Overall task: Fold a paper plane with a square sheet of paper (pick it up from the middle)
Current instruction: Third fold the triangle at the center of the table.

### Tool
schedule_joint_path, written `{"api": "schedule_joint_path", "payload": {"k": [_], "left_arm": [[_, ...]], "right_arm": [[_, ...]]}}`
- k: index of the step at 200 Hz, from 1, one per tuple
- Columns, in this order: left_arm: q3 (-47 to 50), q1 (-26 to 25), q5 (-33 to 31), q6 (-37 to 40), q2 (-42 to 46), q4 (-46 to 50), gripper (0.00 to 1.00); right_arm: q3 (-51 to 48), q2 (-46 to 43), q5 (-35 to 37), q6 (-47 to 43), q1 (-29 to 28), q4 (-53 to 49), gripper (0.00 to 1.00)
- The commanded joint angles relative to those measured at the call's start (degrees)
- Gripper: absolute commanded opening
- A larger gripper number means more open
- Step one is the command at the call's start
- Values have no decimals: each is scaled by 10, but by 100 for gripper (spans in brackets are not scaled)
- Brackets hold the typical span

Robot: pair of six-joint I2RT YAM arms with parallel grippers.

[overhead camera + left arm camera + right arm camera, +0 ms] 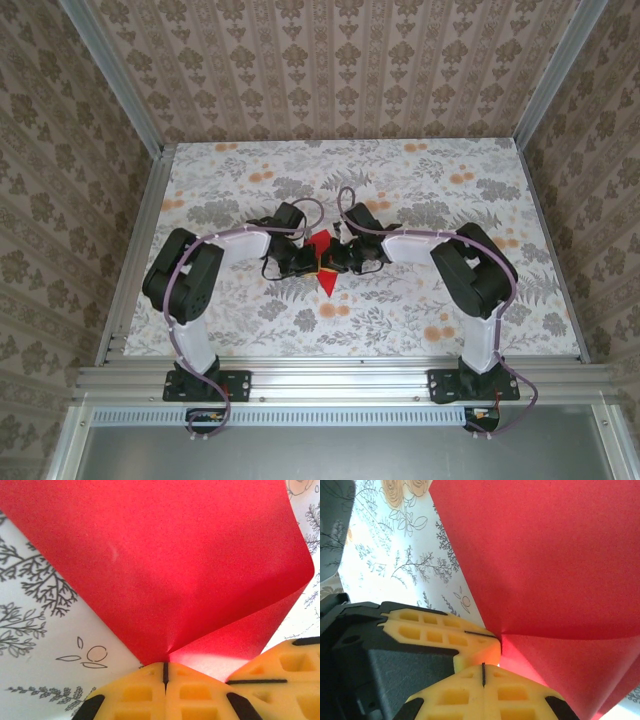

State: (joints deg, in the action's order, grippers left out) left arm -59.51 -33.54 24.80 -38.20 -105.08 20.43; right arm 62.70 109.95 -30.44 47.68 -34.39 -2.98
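- my left arm (pixel 190 275) comes in from its base at the near left, elbow swung outward, and bends toward the middle of the floral table (pixel 420 320).
- my left gripper (pixel 310 262) is clamped on the red sheet of paper (pixel 325 278). in the left wrist view its yellow fingers (pixel 140 695) press together with a thin dark seam between them, and the sheet's edge is pinched right at that seam.
- the sheet sits at the middle of the table, between my two grippers and held by both. from above it looks like a narrow diamond with one point aimed at the near edge; i cannot tell whether that point touches the tabletop.
- in the wrist views the sheet fans up and away from the pinch, a crease runs out from it, and one side curls over.
- my right gripper (pixel 333 260) is closed on the same sheet, its fingers (pixel 520 695) meeting along a dark seam. it sits just beside the left gripper, so close that i cannot tell whether the two touch.
- my right arm (pixel 470 270) mirrors the left, reaching in from the near right base.
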Motion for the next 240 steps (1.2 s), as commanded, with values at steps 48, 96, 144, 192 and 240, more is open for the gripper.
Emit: {"api": "schedule_joint_path", "payload": {"k": [48, 96, 144, 192, 240], "left_arm": [[-3, -6, -65, -1, -34, 56, 0], [-6, -10, -72, -3, -41, 61, 0], [-12, -12, -85, -5, -50, 72, 0], [-14, -14, -91, -6, -54, 76, 0], [-15, -15, -94, -6, -53, 78, 0]], "right_arm": [[-37, 1, -22, -3, -4, -18, 0], [-25, 10, 13, -33, -3, -68, 0], [-45, -32, -36, -33, -9, -19, 0], [-75, -20, -50, -22, -22, -3, 0], [-75, -9, -30, -29, -22, -28, 0]]}}
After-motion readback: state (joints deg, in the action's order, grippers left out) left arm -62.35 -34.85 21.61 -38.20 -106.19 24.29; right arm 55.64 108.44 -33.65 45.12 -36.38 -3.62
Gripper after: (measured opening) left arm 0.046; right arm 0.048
